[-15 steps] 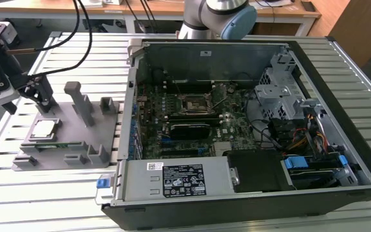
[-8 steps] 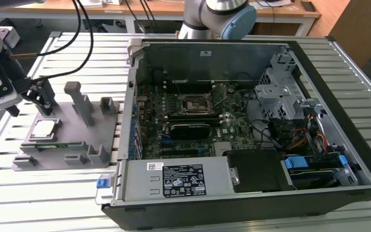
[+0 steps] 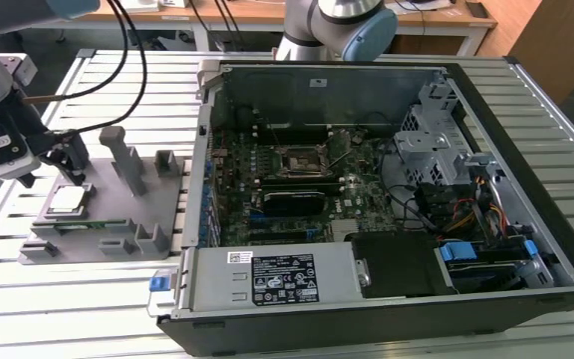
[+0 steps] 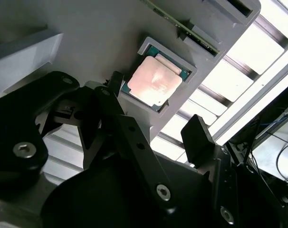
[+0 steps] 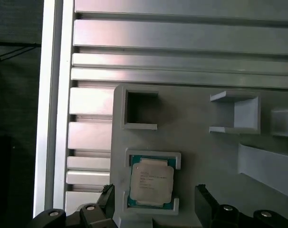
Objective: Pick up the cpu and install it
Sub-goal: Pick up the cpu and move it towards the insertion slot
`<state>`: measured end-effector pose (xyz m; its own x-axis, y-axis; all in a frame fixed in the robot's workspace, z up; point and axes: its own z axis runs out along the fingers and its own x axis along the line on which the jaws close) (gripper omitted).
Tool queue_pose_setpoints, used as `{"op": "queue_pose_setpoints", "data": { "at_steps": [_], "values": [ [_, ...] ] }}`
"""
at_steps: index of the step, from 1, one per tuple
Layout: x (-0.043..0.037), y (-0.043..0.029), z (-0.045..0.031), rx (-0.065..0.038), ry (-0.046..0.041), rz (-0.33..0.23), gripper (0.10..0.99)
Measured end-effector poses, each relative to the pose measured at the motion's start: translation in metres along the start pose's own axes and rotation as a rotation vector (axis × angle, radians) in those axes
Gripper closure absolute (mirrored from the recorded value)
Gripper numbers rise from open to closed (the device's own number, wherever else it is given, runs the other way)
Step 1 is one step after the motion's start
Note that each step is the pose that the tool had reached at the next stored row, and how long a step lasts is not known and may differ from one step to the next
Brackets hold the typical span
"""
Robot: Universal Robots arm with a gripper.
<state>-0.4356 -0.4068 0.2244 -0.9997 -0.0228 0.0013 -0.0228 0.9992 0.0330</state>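
The cpu (image 3: 68,200), a small square chip with a silver top and green rim, lies flat in a recess of the grey fixture (image 3: 117,217) at the exterior view's left. My gripper (image 3: 50,173) hangs just above it, open. In both wrist views the two black fingers straddle the cpu (image 4: 155,80) (image 5: 151,180), one on each side and apart from it, with the gripper (image 4: 156,102) (image 5: 153,192) centred over the chip's near edge. The motherboard's empty socket (image 3: 299,159) sits inside the open computer case (image 3: 526,224).
The fixture has upright grey posts (image 3: 128,161) and empty pockets (image 5: 141,108) close to the cpu. The slatted aluminium table (image 3: 98,299) carries both fixture and case. Cables and a drive cage (image 3: 432,142) crowd the case's right side. A second arm's base (image 3: 337,30) stands behind the case.
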Motion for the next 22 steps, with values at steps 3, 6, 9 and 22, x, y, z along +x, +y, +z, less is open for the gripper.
{"op": "queue_pose_setpoints", "data": {
  "at_steps": [3,6,9,22],
  "values": [
    [0.0000,-0.0005,0.0045,0.000,0.0003,0.001,0.325],
    [0.0000,-0.0007,0.0086,0.000,0.0007,0.005,0.325],
    [-0.0001,-0.0009,0.0121,0.004,0.0007,0.009,0.325],
    [-0.0001,-0.0015,0.0318,0.007,0.0030,0.013,0.325]
  ]
}}
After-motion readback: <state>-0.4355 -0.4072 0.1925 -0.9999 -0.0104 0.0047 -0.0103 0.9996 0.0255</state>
